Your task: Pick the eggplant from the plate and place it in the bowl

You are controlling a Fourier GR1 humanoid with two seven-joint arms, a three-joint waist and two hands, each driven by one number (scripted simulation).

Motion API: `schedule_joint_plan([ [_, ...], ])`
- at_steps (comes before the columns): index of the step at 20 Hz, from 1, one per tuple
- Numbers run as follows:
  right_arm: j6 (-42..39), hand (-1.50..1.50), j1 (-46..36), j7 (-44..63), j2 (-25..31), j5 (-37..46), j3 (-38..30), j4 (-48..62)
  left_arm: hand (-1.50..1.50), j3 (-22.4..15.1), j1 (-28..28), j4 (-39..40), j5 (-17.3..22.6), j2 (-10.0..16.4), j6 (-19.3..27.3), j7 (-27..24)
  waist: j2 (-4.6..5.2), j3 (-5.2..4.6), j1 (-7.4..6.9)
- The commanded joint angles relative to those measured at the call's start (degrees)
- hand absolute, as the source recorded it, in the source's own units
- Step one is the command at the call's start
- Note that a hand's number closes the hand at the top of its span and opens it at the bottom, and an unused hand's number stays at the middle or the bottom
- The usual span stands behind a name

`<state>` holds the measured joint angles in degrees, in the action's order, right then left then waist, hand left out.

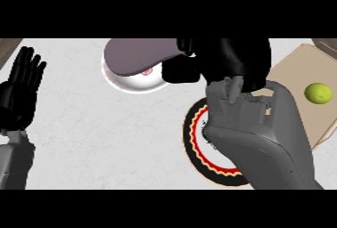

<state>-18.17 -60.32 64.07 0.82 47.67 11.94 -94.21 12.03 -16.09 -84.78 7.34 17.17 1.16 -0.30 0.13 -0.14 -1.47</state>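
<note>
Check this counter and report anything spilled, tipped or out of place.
Nothing spilled or damaged. The only oddity: the grey-purple eggplant, held by the black right hand, juts sideways across the round white bowl rather than sitting inside it. The yellow-green round fruit sits on the tan board.

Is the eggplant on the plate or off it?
Off. The eggplant is in the right hand over the bowl, away from the plate.

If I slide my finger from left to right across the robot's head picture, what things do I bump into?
First the left hand → bowl → plate → yellow-green fruit. The eggplant in the right hand overlaps the bowl, so I skipped those.
</note>
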Motion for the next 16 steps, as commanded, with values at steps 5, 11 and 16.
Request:
schedule_joint_plan([
  [5, 11.21, 1.50, -8.88, 0.56, -0.79, -5.04, -2.10, 24.61, 0.00, 0.63, -2.47, 1.27, 0.50, 0.28, -0.32, -0.44, 0.48, 0.05, -0.75],
  [11, 24.03, 1.50, -10.41, -1.49, -0.80, -8.99, 5.51, 39.23, 0.00, -0.49, 0.47, 0.43, -0.07, -1.02, -1.10, -2.89, 0.45, 0.04, -1.79],
  [16, 27.82, 1.50, -11.33, -3.76, -0.80, -8.75, 7.93, 52.07, 0.00, -0.56, -0.45, 0.46, 0.38, -1.14, -1.02, -1.11, 0.75, 0.03, -2.39],
])
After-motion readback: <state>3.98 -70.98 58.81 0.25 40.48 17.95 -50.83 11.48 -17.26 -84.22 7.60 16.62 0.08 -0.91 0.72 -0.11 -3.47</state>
